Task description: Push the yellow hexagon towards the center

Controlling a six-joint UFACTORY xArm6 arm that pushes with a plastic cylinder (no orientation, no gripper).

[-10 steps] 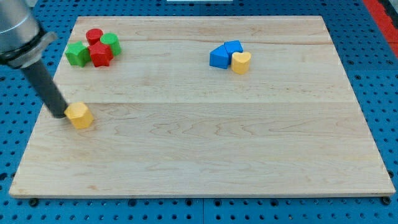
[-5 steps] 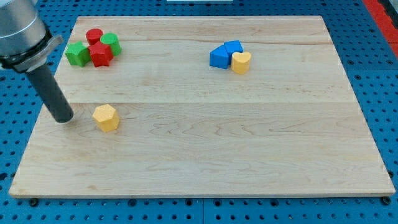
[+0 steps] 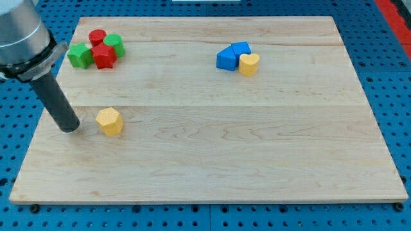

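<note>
Camera view: yellow hexagon (image 3: 110,121) near worktop (image 3: 212,160) left edge, well short of center. My tip (image 3: 69,128) just left of it, not touching, lined up behind for a rightward shove. No fingers, bare rod only.

A pale wooden board (image 3: 212,160) of long planks (the grain runs across the view) fills most of the frame. Around it lies a blue table (image 3: 392,77) dotted with rows of small holes. A red strip (image 3: 397,11) shows at the view's top right corner. Light is even.
</note>
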